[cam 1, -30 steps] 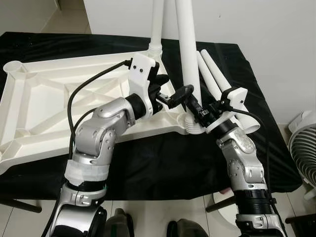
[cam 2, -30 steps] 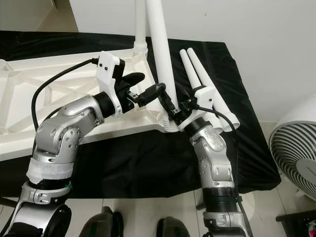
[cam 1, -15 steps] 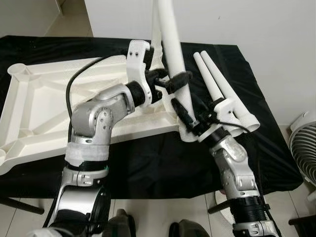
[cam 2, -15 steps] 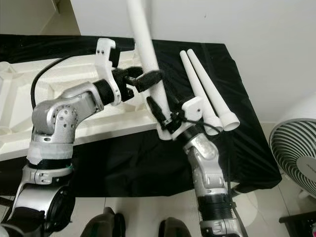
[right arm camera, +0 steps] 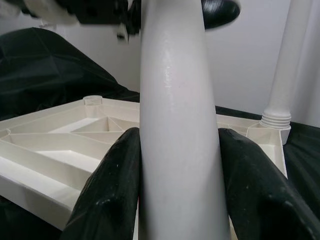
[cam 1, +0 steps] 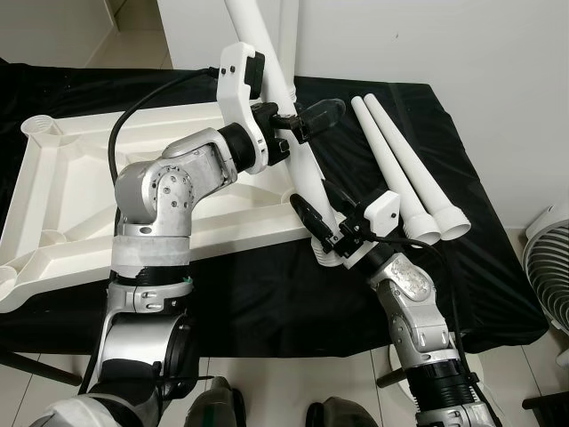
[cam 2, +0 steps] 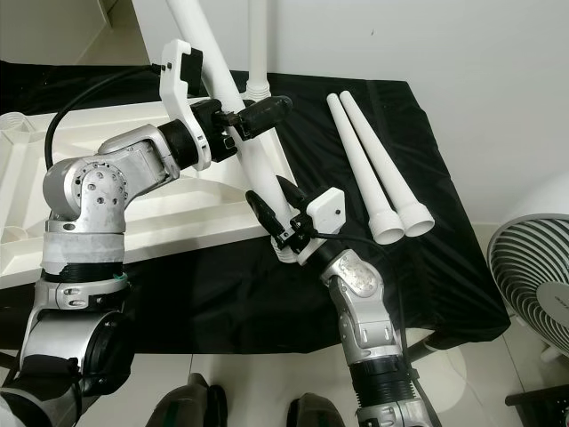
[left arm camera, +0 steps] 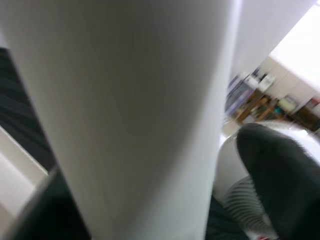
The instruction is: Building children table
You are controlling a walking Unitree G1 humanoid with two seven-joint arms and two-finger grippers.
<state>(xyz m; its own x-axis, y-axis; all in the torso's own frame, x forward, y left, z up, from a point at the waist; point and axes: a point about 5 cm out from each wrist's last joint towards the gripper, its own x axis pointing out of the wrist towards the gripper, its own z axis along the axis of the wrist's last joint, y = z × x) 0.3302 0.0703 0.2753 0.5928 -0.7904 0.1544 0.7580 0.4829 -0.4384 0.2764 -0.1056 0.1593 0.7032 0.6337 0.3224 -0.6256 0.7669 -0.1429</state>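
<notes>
Both grippers clasp one white leg (cam 1: 283,116): the left gripper (cam 1: 298,124) high on the shaft, the right gripper (cam 1: 313,212) low near its flared foot, which hangs off the tabletop's near corner. Hollow, smooth plastic, it looks light, stiff and slippery; holding it at two spread points seems wise. Beneath lies the upturned white tabletop (cam 1: 80,196) on a black-draped table (cam 1: 267,285). One fitted leg (cam 2: 258,53) stands at the far corner. Two spare legs (cam 1: 404,173) lie beside. A fan (cam 2: 533,276) stands at right.
</notes>
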